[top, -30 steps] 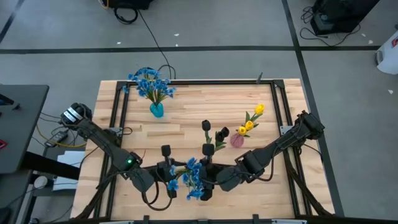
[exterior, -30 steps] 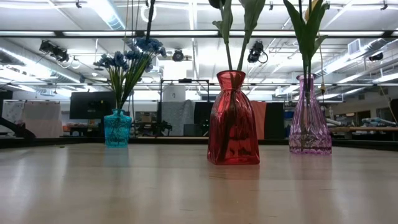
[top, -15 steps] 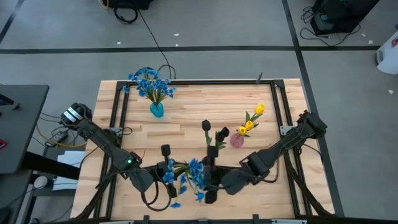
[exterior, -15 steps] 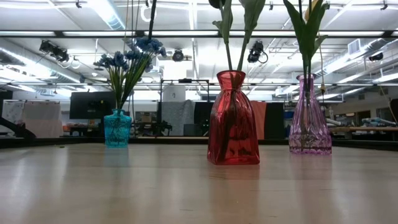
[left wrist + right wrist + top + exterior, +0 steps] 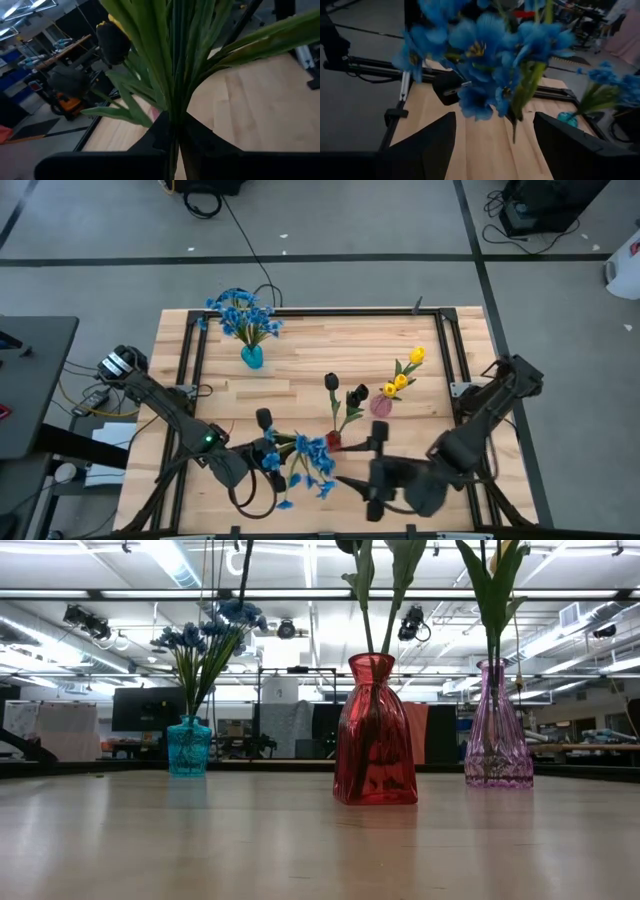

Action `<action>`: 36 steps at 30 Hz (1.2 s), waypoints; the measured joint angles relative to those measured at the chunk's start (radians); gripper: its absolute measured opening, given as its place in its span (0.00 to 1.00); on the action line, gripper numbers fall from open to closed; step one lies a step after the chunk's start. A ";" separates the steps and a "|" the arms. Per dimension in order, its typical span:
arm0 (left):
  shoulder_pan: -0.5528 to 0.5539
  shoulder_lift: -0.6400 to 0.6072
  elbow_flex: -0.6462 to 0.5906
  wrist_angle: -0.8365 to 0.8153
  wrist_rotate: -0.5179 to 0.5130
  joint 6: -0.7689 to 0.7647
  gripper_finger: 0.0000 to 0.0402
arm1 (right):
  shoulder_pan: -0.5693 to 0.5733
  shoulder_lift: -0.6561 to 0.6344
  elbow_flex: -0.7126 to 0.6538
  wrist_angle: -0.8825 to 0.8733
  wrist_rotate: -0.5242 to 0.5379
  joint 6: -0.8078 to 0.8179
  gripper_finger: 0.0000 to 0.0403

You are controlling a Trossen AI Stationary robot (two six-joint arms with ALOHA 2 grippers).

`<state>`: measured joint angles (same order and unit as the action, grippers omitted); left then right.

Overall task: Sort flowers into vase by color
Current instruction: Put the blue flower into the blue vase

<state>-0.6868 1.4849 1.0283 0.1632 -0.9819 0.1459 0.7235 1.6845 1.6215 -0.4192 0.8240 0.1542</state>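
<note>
Flowers (image 5: pixel 243 315) stand on wooden table (image 5: pixel 300 370).

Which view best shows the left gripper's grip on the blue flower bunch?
The left wrist view: left gripper shut on the green stems. The high view shows the blue flower bunch small; the right wrist view, blossoms; the low view, nothing.

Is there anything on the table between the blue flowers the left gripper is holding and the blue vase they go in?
Nothing visible. The left gripper is shut on the blue flower bunch near the table's front edge. The blue vase stands toward the back, and only bare wood lies between them. The red vase stands off to the right.
</note>
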 joint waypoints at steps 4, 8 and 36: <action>0.000 -0.012 0.000 -0.045 -0.011 -0.016 0.07 | 0.052 -0.047 0.000 -0.083 0.083 0.057 0.69; 0.000 -0.046 -0.001 -0.099 -0.011 -0.024 0.07 | 0.091 -0.080 0.000 -0.232 0.118 0.173 0.69; 0.007 -0.716 -0.537 -0.051 -0.274 0.010 0.07 | 0.165 -0.134 -0.271 -0.215 0.314 0.446 0.62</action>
<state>-0.6798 0.7684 0.4912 0.1118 -1.2559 0.1558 0.8886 1.5501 1.3505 -0.6343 1.1379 0.6000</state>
